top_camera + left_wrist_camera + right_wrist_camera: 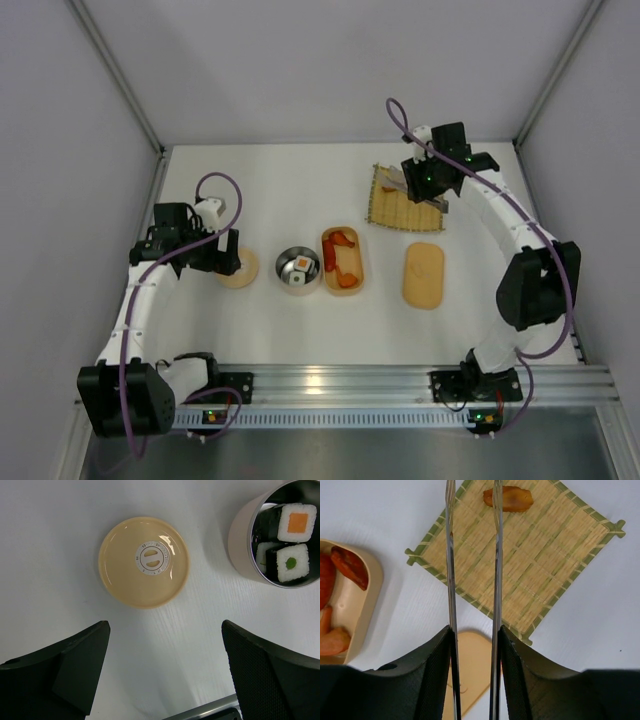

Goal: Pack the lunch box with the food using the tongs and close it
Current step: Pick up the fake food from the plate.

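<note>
My right gripper (474, 630) is shut on the tongs (496, 555), pressing their two slim metal arms from outside. The arms stay a little apart and reach over a bamboo mat (530, 565). An orange-brown food piece (509, 499) lies on the mat just beside the right arm's tip, not gripped. The open lunch box (343, 261) holds orange shrimp pieces (351, 567). Its oval lid (423, 275) lies to its right. Sushi rolls (297, 522) sit in a metal bowl (298, 270). My left gripper (165, 650) is open and empty above the table.
A round tan dish (144, 562) with a white dial in its middle lies just ahead of the left gripper, left of the metal bowl (240, 540). Grey walls enclose the table on three sides. The aluminium rail (340, 385) carrying the arm bases runs along the near edge.
</note>
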Robot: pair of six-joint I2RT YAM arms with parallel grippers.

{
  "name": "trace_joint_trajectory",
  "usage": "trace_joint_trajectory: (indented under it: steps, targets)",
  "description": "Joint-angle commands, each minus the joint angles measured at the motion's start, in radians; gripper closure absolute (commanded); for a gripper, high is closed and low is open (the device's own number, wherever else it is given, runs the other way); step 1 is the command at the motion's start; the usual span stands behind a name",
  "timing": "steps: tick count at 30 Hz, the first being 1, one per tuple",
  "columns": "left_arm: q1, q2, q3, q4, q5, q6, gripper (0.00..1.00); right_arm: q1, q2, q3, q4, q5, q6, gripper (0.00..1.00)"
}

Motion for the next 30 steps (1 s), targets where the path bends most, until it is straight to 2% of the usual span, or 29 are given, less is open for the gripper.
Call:
trace_joint_trajectory:
  steps: [1,5,10,24,30]
  targets:
    - [0.007,0.000,0.012,0.025,0.020,0.023,0.02,-0.058,0.064,0.068,0.046,-0.035,-0.110,0.59]
    - [0.007,0.004,0.004,0.032,0.026,0.025,0.02,-0.093,0.112,0.094,0.040,-0.032,-0.116,0.58]
    - [0.005,0.015,0.005,0.038,0.034,0.020,0.02,-0.135,0.168,0.110,0.058,-0.036,-0.040,0.58]
    - [0.005,0.015,0.005,0.037,0.017,0.023,0.02,-0.179,0.288,0.231,0.072,-0.203,0.048,0.57]
    - [0.005,0.016,0.004,0.038,0.013,0.025,0.02,-0.198,0.325,0.254,0.072,-0.208,0.052,0.57]
